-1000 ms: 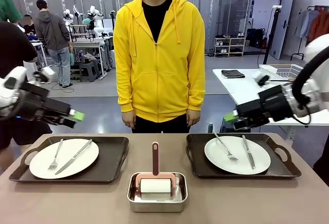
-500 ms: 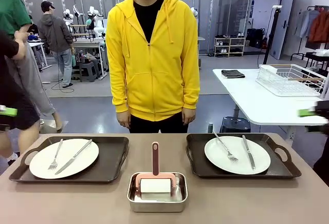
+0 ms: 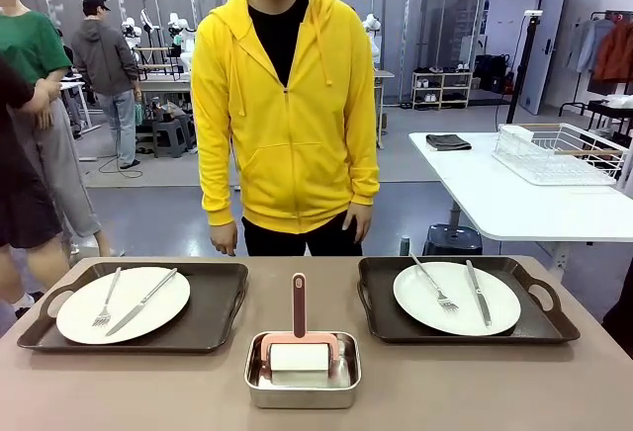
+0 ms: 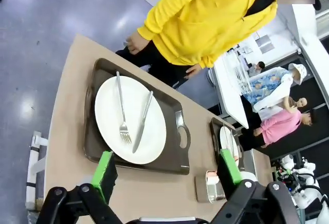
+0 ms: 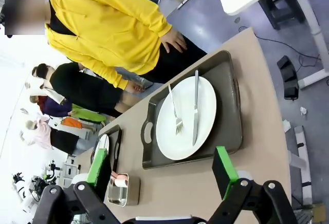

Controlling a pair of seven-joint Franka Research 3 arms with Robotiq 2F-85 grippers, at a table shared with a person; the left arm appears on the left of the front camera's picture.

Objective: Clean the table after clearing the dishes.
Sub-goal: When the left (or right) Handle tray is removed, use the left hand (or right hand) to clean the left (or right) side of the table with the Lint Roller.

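Above table, wrist views, left end effector, right end effector spread

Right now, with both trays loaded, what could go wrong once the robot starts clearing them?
A fork and knife lie loose on each plate; a tilted tray could let them slide off. The person's hand hangs close behind the left tray, so a reaching arm might bump it. The roller sits between the trays and could get knocked.
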